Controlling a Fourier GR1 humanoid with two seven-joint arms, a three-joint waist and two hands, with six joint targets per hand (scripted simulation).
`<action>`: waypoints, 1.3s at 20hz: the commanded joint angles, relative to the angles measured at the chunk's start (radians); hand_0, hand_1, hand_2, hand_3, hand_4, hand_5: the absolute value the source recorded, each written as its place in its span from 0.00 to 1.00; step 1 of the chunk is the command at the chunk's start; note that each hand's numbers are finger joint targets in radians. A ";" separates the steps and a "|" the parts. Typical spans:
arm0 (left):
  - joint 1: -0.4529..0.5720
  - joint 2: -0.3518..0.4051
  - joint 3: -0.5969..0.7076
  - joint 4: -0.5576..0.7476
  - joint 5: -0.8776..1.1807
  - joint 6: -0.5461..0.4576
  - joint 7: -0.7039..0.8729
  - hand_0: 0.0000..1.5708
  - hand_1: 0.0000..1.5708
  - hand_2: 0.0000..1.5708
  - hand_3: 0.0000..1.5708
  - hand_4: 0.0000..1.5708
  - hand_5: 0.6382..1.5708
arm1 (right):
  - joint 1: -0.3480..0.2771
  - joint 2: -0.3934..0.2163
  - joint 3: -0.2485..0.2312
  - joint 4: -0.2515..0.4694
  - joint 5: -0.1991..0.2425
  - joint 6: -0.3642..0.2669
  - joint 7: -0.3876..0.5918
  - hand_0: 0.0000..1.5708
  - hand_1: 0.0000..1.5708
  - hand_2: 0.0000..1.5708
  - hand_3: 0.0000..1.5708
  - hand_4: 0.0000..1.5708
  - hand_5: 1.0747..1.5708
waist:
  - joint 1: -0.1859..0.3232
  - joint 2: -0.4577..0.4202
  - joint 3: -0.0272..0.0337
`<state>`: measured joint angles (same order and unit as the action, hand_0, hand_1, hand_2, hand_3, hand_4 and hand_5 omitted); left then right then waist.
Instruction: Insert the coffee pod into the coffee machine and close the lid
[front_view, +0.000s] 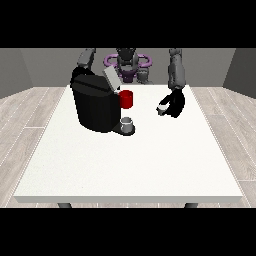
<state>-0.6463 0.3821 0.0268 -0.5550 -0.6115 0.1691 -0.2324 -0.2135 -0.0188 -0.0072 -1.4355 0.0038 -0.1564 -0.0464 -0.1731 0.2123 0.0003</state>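
White worktop (125, 165), square, plain matte top, thin front edge with two dark legs just showing beneath it. Around it a floor (25, 120) of pale grey planks, running off to both sides. Grey walls (45, 65) behind me, darker toward the corners.

Machine (95, 107): black, bulky, standing on the worktop at the view's left of centre, toward my side. Its lid (111, 77) is up, a light grey flap tilted back above the top. A red part (127, 99) shows at the machine's side that faces the view's right, just under the lid. Below that, a small grey cup (127, 123) sits on the machine's dark base plate.

My hand at the view's right (175, 103) hangs low over the worktop, well apart from the machine, arm coming down from above. Its fingers are curled round the pod (162, 108), a small pale thing at the side of the hand nearest the machine. Pod is therefore in my hand, not in the machine.

My hand at the view's left: hidden behind the machine; only the arm (86, 61) shows, reaching down toward the machine's back. Cannot tell how those fingers lie.

Rest of the worktop toward the camera is plain white, faintly speckled.
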 joint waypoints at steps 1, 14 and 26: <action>-0.051 0.001 -0.012 -0.012 -0.026 -0.003 -0.032 0.81 0.81 0.89 0.87 0.32 1.00 | -0.064 0.005 -0.026 0.039 -0.003 -0.024 0.009 0.00 0.00 0.00 0.00 0.34 1.00 | 0.028 0.014 -0.0005; -0.204 0.004 0.000 -0.103 0.011 -0.223 -0.004 0.80 0.80 0.85 0.82 0.35 1.00 | -0.026 -0.019 -0.052 0.150 -0.033 0.019 -0.033 0.00 0.00 0.00 0.00 0.32 1.00 | 0.024 -0.079 0.0000; -0.318 0.063 0.041 -0.123 -0.003 -0.269 0.017 0.80 0.80 0.84 0.81 0.34 1.00 | -0.077 -0.002 -0.031 0.127 -0.048 0.027 -0.004 0.00 0.00 0.00 0.00 0.31 1.00 | -0.028 -0.070 -0.0003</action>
<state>-0.9205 0.4089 0.0491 -0.6755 -0.6080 -0.1002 -0.2152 -0.2741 -0.0285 -0.0490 -1.2816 -0.0358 -0.1339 -0.0796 -0.1715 0.1379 0.0002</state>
